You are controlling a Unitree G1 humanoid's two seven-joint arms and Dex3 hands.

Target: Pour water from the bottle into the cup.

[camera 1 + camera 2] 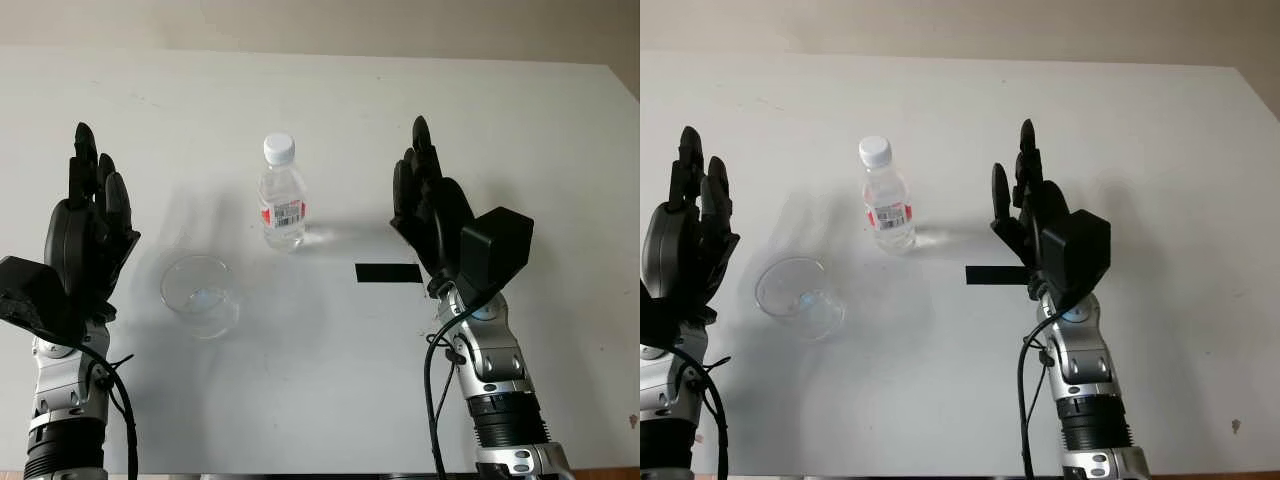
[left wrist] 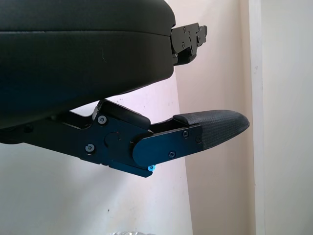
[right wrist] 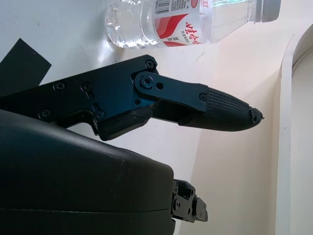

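Observation:
A small clear water bottle [image 1: 282, 197] with a white cap and a red-and-white label stands upright in the middle of the white table; the right wrist view has it too [image 3: 186, 19]. A clear plastic cup [image 1: 199, 291] sits on the table to the bottle's front left. My left hand [image 1: 92, 215] is raised at the left, beside the cup and apart from it, open and holding nothing. My right hand [image 1: 430, 205] is raised to the right of the bottle, open, with a gap between it and the bottle.
A black tape strip [image 1: 387, 272] lies on the white table [image 1: 330, 100] just left of my right hand. The table's far edge meets a beige wall at the back.

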